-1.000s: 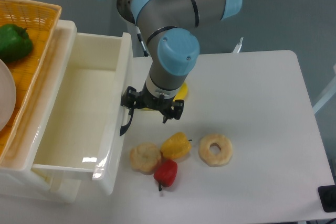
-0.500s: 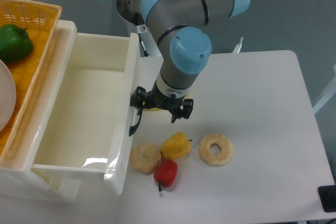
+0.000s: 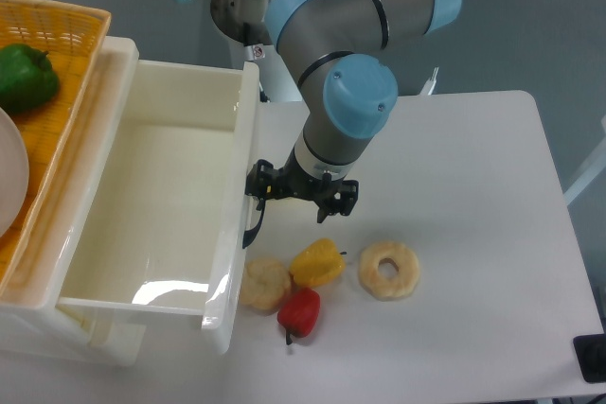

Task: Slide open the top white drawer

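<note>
One finger (image 3: 260, 186) at drawer handle (image 3: 252, 230)

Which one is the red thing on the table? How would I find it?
Start at the open top white drawer on the left, then look past its front panel to the cluster of toy foods. The red pepper sits nearest the table's front edge; it alone is red.

The top white drawer (image 3: 156, 205) left of the jaws looks like glossy, smooth plastic with shiny glare spots; its handle (image 3: 252, 229) is black. Table (image 3: 473, 186) is plain matt white; the basket (image 3: 52, 54) is woven orange wicker.
</note>
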